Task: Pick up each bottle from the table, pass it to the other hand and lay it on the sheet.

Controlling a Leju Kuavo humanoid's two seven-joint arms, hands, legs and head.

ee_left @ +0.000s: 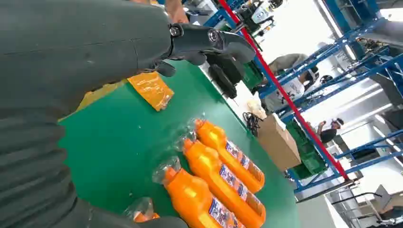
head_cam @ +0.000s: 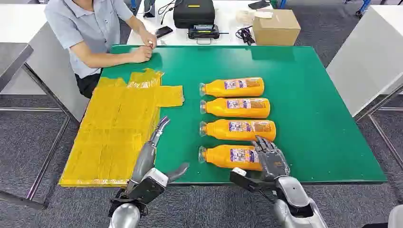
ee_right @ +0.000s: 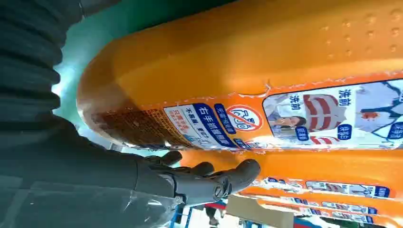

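Several orange bottles lie side by side on the green table (head_cam: pixel 313 109), caps to the left. My right hand (head_cam: pixel 270 159) is spread over the base end of the nearest bottle (head_cam: pixel 228 156), which lies flat on the table. In the right wrist view that bottle (ee_right: pixel 247 61) is very close, with my fingers (ee_right: pixel 214 178) stretched along its far side. The second bottle (head_cam: pixel 237 129) lies just beyond. My left hand (head_cam: pixel 154 147) hovers with straight fingers, holding nothing, at the near edge beside the yellow sheet (head_cam: pixel 114 133). The left wrist view shows its fingers (ee_left: pixel 209 40) above the bottles (ee_left: pixel 214 175).
A person sits at the far left corner with both hands (head_cam: pixel 142 52) on the table edge. Behind, a white table carries a black case (head_cam: pixel 193 13) and a cardboard box (head_cam: pixel 275 26). A grey panel (head_cam: pixel 366 61) stands at the right.
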